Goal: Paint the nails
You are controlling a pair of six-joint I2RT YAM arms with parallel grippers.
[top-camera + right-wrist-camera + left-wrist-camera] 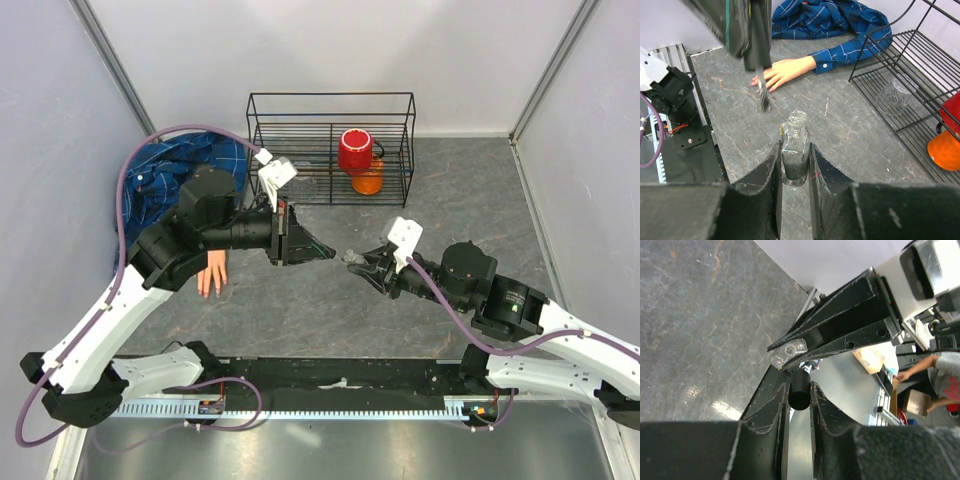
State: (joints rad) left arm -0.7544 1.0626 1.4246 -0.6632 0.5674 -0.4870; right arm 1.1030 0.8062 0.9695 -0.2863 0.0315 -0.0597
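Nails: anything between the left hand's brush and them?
Nothing visible. Only bare table lies between the brush in the left hand and the nails of the fake hand. The bottle in the right hand is on the brush's other side.

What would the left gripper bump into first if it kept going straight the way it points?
Most likely the small glittery bottle held by the right gripper, facing it across a short gap. The black brush cap the left gripper holds would touch first; depth alignment is unclear.
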